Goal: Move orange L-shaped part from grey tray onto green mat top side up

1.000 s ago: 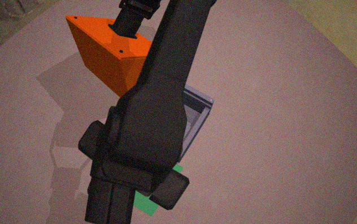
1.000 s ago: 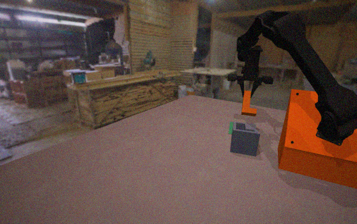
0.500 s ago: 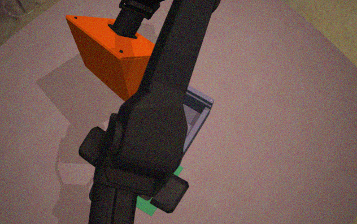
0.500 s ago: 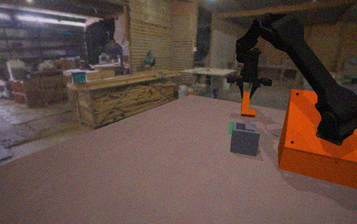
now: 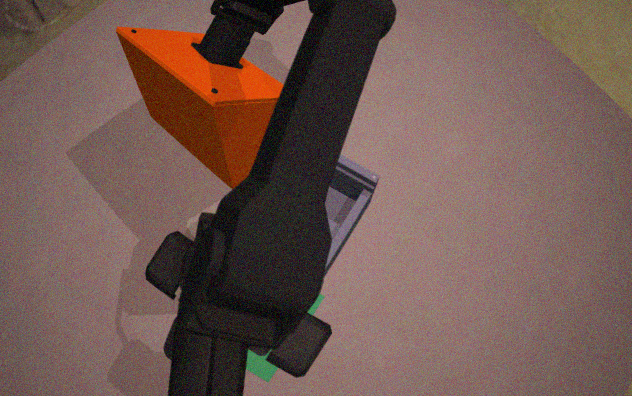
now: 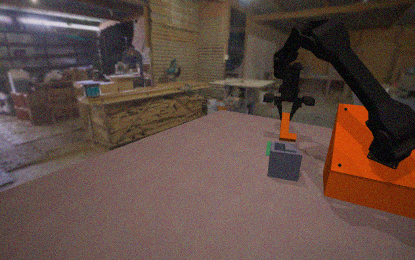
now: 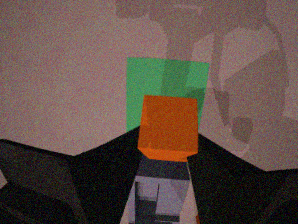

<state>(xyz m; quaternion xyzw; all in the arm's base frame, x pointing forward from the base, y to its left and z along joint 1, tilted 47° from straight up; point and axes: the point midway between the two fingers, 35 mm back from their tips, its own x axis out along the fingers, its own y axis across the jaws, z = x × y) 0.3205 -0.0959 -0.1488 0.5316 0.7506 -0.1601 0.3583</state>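
Note:
The orange L-shaped part [image 6: 284, 128] [image 7: 169, 125] hangs upright from my gripper [image 6: 286, 119] [image 7: 165, 133], which is shut on its upper end. Its foot is at the bottom, pointing right in the exterior view. The part is in the air, clear of the tray. The grey tray [image 5: 363, 201] [image 6: 285, 167] [image 7: 167, 182] stands with its pocket empty. The green mat [image 5: 260, 365] [image 6: 268, 148] [image 7: 141, 75] lies beside the tray, partly behind the part in the wrist view. In the top view the arm hides the part, the fingertips and much of the mat.
The large orange base block [image 5: 180, 57] [image 6: 368, 188] carries the arm and stands close beside the tray. The arm's shadow falls across the table and part of the mat.

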